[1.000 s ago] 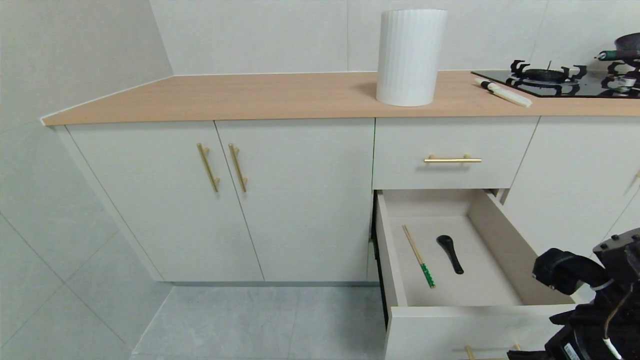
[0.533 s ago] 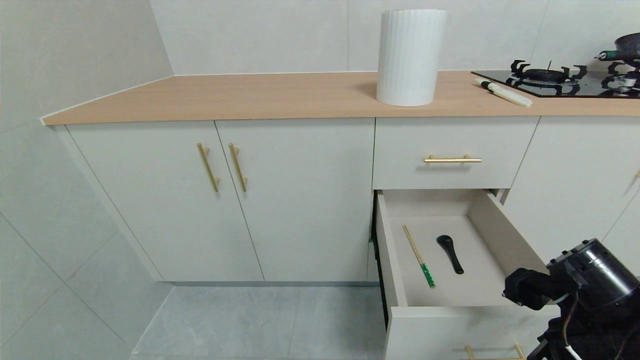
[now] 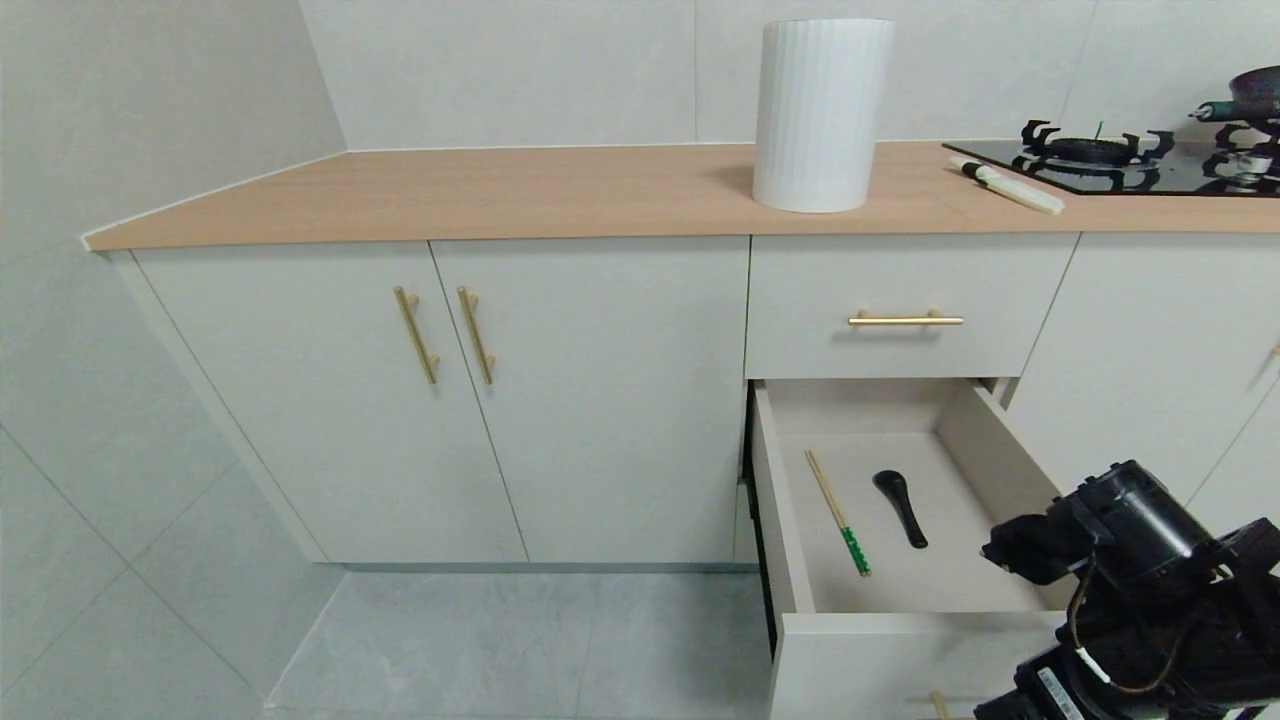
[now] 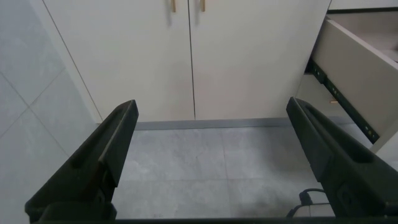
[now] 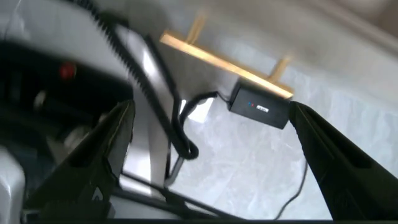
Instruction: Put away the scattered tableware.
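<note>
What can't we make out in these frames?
1. Head view: front right corner of the open beige drawer, hidden behind the black right arm.
2. Head view: brass bar handle on that drawer's front, cut off by the bottom edge.
3. Head view: pale stick with a dark end on the wooden counter, too small to identify.
4. Head view: dark pan over the black hob, cut off by the right edge.

Right arm (image 3: 1130, 530): matte black w/ a glossy cylindrical housing. Thin black cable (image 3: 1070, 615) loops off it, white collar nr its end. White label (image 3: 1052, 687) w/ print low down. Left jaws & right jaws: dark grey, flat, tapering wedge blades. Red dot (image 5: 65, 71) on dark body, beside black leads (image 5: 171, 118).
</note>
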{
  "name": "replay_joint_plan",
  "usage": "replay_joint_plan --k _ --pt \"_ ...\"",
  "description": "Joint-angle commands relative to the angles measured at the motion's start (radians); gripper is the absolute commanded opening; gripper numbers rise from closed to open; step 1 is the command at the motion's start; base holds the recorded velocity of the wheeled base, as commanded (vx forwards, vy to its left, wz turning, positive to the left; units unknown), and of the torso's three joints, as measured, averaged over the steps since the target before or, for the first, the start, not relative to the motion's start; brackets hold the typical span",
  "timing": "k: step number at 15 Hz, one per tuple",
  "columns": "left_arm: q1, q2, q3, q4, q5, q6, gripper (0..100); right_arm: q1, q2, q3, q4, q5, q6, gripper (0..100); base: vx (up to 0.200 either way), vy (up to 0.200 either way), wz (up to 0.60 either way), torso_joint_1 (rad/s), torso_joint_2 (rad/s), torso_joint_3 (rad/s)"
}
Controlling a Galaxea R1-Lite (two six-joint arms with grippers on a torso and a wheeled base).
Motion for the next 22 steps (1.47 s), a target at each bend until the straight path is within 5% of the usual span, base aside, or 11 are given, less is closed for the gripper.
replay_joint_plan --k 1,9,22 --pt "0.000 0.000 0.000 0.000 0.000 -0.001 100 -0.016 0.038 -0.020 -0.008 -0.009 0.023 100 0.000 0.000 0.00 0.000 0.00 0.000" --pt "0.000 0.000 0.000 0.000 0.000 -0.001 100 -0.030 0.145 -0.081 -0.115 -0.093 0.188 100 0.000 0.000 0.00 0.000 0.00 0.000" --pt "0.000 0.000 0.000 0.000 0.000 -0.001 100 -0.101 0.290 -0.037 -0.538 -0.163 0.263 100 0.000 0.000 0.00 0.000 0.00 0.000"
